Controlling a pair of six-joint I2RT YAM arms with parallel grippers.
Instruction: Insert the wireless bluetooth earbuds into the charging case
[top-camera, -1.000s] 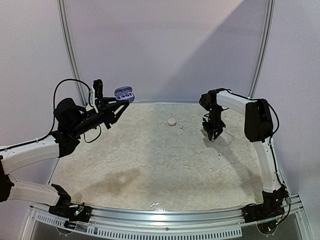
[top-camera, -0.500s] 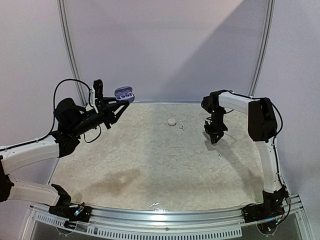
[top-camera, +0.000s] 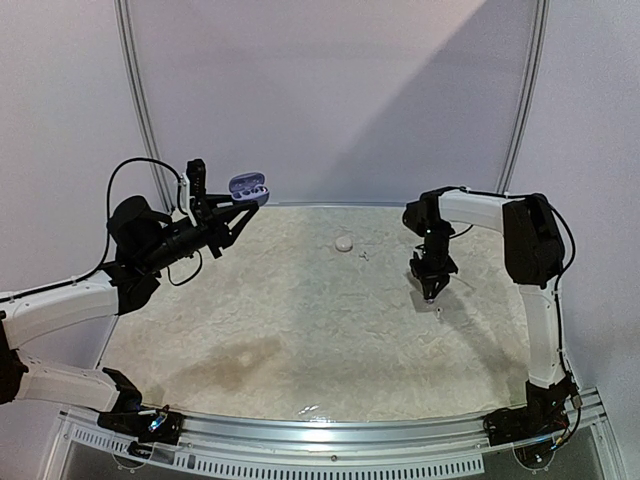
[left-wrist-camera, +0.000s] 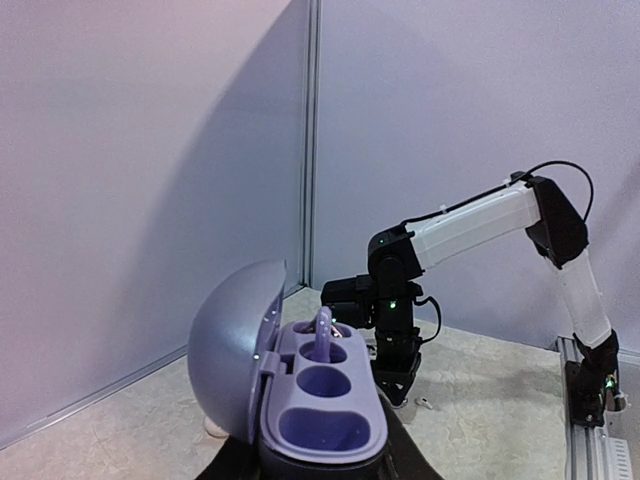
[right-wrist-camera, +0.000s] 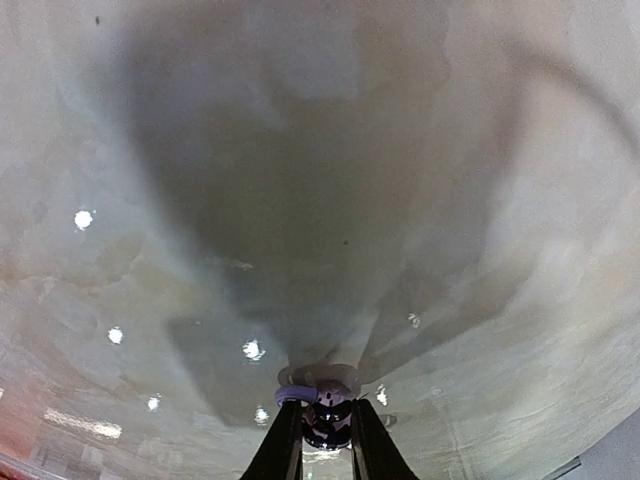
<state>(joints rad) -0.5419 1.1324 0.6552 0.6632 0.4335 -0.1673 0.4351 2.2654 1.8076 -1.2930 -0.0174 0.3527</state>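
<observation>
above the left rear of the surface (top-camera: 300, 330), the open case (top-camera: 248, 187) is held in the left pincer (top-camera: 238, 205), with a bud (left-wrist-camera: 323, 330) seated in its far well. low at the surface's right, the right pincer (top-camera: 432, 290) is closed narrowly on a second bud (right-wrist-camera: 325, 420).
</observation>
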